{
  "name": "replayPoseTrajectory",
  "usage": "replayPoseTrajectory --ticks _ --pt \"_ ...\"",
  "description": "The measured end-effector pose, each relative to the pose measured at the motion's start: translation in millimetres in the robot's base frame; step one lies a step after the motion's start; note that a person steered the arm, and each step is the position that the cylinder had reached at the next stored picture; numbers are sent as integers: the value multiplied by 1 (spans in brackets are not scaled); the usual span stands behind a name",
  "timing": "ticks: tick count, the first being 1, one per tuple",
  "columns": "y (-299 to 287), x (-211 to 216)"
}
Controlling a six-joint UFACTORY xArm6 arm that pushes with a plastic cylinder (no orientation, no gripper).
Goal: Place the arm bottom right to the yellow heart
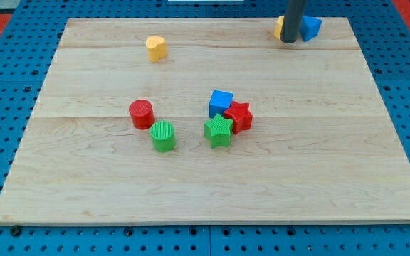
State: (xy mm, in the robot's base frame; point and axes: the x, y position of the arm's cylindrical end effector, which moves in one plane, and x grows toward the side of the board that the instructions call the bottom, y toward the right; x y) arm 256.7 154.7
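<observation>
Camera view shows the dark rod (pixel 291 20) standing upright at the view's top right; my tip (pixel 288 41) rests on the wooden board (pixel 212 185), between a yellow block (pixel 280 27) and a blue block (pixel 310 27), holding nothing; the yellow heart (pixel 156 48) sits well apart, toward the view's top left.

Yellow heart (pixel 156 48); ribbed red cylinder (pixel 142 114); perhaps ribbed green cylinder (pixel 164 136).

My tip (pixel 288 41) — well right of yellow heart (pixel 156 48).
</observation>
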Motion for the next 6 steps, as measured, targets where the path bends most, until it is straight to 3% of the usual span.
replayPoseTrajectory --ticks 2,5,6 --pt "-40 52" --pt "-60 55" --pt "-95 67"
